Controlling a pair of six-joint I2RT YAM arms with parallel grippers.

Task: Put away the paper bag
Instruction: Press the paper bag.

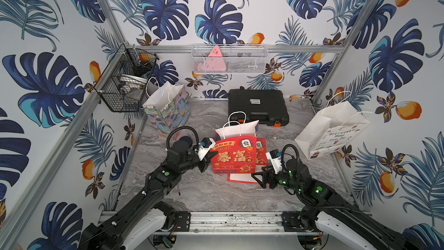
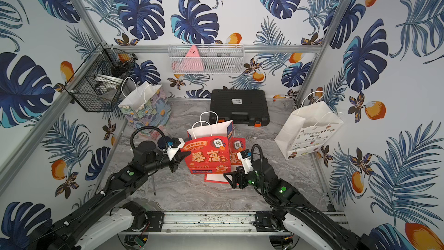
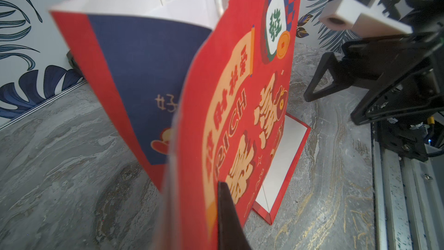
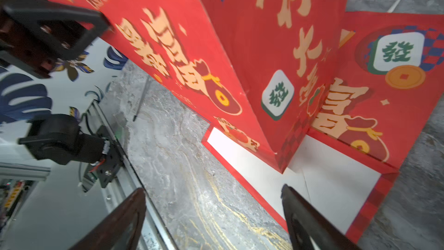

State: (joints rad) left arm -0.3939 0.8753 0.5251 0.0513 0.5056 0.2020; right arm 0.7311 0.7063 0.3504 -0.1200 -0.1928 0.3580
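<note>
Nearest us, the right jaws on our right arm (image 1: 317, 189) stand apart, low beside the white fold-out base of a flat red bag that lies under the red paper bag (image 1: 234, 157). Our left jaws are clamped on the upper bag's side edge. The bag stands mid-worktop (image 1: 204, 196). Behind it we see a black case (image 1: 258, 107), with a floral bag (image 1: 168, 114) and a white bag (image 1: 331, 133) to either side.

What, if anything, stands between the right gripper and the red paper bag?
Nothing visible. The right gripper, jaws open, faces the red paper bag low down. Only bare tabletop and the white base of another, flat red bag lying at the bag's foot are before it. The left gripper is shut on the bag's side edge.
</note>
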